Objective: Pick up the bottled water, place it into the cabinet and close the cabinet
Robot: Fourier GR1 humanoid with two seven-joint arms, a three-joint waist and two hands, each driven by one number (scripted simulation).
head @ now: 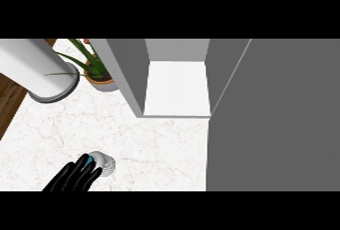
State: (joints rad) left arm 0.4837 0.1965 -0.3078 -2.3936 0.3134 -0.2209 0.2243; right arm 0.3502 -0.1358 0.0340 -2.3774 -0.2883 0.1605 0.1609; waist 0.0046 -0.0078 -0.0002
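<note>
Head view. One robot hand (74,176) enters from the lower edge at the left side of the view, so it reads as the robot's left. Its black fingers are curled around the bottled water (101,162), which stands on the marble surface (159,139). Only the pale ribbed body of the bottle and a patch of blue at the fingers show; the fingers hide the rest. The bottle's base appears to be in contact with the surface, so the lift is judged not yet begun. The grasp is taken from the side, which would keep the bottle upright for transfer.

Ahead of the robot hand and to its right stands the cabinet (126,67), well apart from the bottle. Its white shelf (178,90) faces the robot and carries nothing visible. The door (272,117) is swung open to the right, a broad grey panel reaching toward the lower edge; this leaves the opening free for insertion and places the door where a push from the right would shut it.

Far ahead of the robot hand, a white cylinder (41,72) stands at the surface's left edge. A potted plant (96,74) sits just beside the cabinet's left wall. Both lie off the likely route to the shelf.

The right robot hand is not visible.
</note>
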